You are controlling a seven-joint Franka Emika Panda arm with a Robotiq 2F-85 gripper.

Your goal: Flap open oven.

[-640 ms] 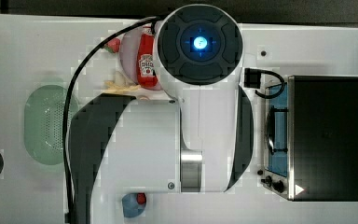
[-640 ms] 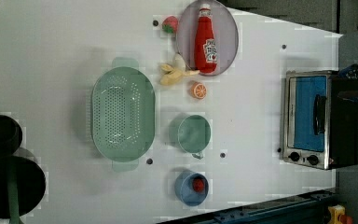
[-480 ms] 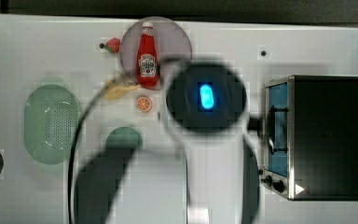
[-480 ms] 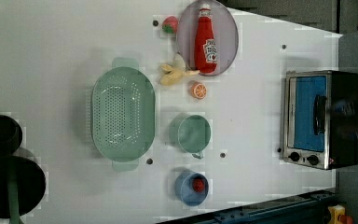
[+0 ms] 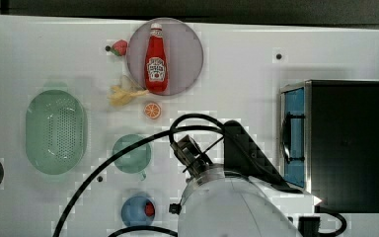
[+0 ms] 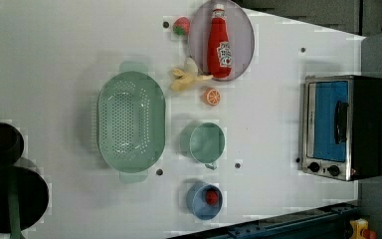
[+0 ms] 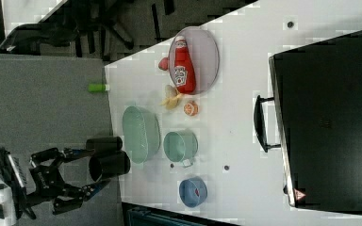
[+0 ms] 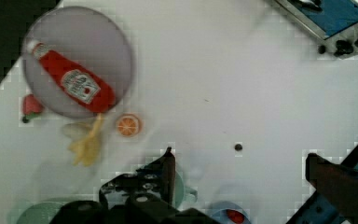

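Your pincer [image 8: 240,170] hangs with its fingers [image 8: 168,170] spread wide and nothing between them, above bare table [image 5: 237,64], well apart from the oven [image 6: 343,127]. In the wrist view the oven sits far across the table from the fingertips, its door shut, the blue glass flush in the silver frame and the black bar handle [image 6: 341,122] untouched. I judge the risks like this: the handle is a thin bar standing just off the glass, so if you come in off-centre a finger may strike the glass or slide off the bar. If you pull straight away instead of following the door's swing, the light oven could drag or tip on the smooth table. Nearer the pincer lie the green cup [image 5: 132,154], the small blue bowl [image 5: 137,211], an orange slice [image 5: 152,110], and the ketchup bottle [image 5: 155,59] on its plate [image 5: 187,54]; a low sweep toward the oven could clip them. The bottle's label carries writing, but you can't read it; a small red warning triangle [image 7: 300,194] marks the oven's top.
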